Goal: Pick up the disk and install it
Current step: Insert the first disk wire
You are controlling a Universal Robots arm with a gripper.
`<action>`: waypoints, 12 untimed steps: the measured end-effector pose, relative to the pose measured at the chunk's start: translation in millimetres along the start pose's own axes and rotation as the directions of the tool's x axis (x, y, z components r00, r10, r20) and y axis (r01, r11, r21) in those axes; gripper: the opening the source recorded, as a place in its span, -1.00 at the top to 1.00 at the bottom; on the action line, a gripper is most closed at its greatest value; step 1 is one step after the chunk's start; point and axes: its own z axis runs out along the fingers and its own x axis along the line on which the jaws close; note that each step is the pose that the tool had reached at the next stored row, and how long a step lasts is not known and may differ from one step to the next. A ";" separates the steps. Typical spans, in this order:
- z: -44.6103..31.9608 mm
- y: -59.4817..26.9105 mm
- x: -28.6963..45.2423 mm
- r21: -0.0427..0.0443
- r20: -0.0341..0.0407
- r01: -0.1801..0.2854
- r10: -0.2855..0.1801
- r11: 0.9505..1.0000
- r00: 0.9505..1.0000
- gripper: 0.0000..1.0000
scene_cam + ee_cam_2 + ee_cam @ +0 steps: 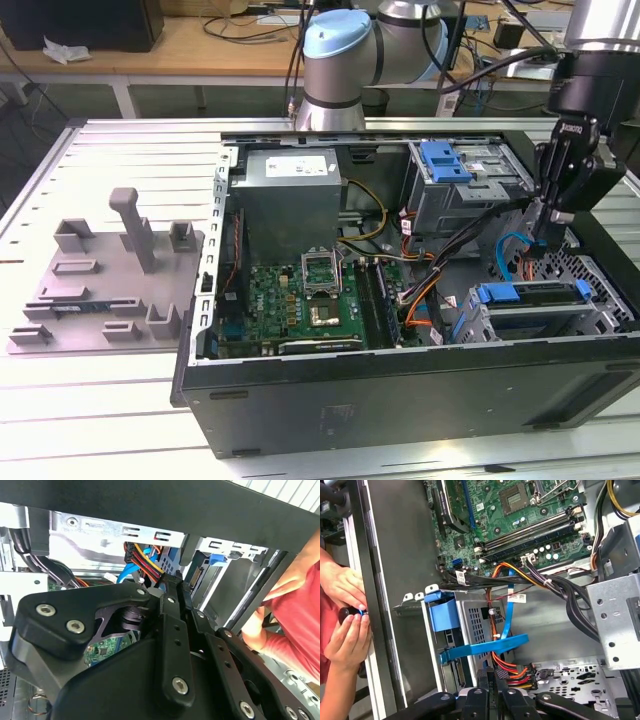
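The disk (530, 298) sits inside the lower drive cage (600, 322) of the open computer case (400, 400). The hand (536, 246) hangs just above it, with its fingers nearly closed.

We note the arm (340, 80): silver-grey tubular segments, a pale blue cap (335, 35) on the rounded joint, dark cables (500, 62) running past it. The gripper (172, 587) is matte black, its linked bars and rounded plates pinned with bright silver screws (75, 626).
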 end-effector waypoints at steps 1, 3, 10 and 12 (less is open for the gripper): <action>-0.2 -0.1 0.9 0.000 0.001 0.000 0.000 1.000 1.000 0.67; -0.9 -0.6 6.0 -0.002 0.008 0.001 -0.001 1.000 1.000 0.67; -6.4 0.5 21.3 -0.003 0.033 0.011 -0.011 1.000 0.999 0.67; -6.0 1.2 24.0 -0.002 0.040 0.016 -0.016 1.000 0.999 0.67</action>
